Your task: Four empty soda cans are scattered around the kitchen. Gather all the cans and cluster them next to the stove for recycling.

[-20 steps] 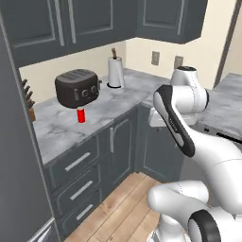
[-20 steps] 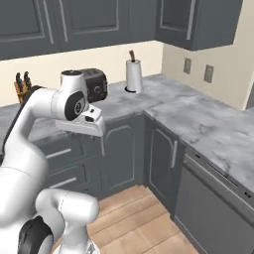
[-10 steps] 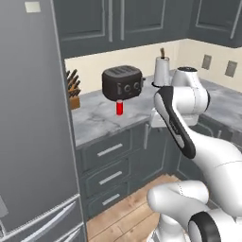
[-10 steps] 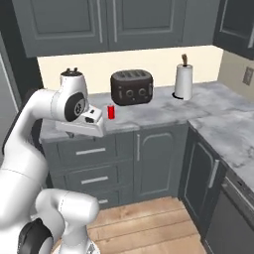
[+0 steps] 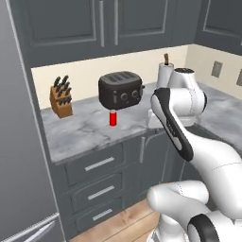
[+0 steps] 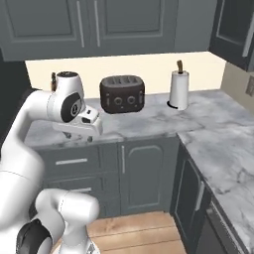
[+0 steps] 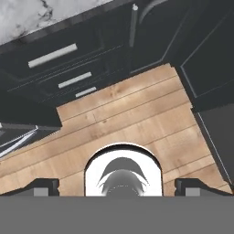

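Note:
One red soda can [image 5: 113, 118] stands upright on the grey marble counter [image 5: 85, 130], just in front of the black toaster [image 5: 120, 90]. My gripper [image 6: 78, 136] hangs off the counter's front edge and points down at the wooden floor [image 7: 132, 114]. In the hand view its fingertips [image 7: 44, 186] stand wide apart, open, with nothing between them. The can sits on the counter beyond the arm, apart from the gripper. The stove is out of view.
A knife block [image 5: 61, 98] stands left of the toaster and a paper towel roll [image 6: 179, 90] to its right. A tall grey fridge [image 5: 19, 142] borders the counter's left end. Drawers [image 7: 52, 55] and cabinet doors lie below, and the counter turns a corner [image 6: 218, 149] to the right.
The whole scene has slid rightward in both base views, so the base has moved. The fridge and knife block stayed in view. The arm keeps its pose, with the gripper still open.

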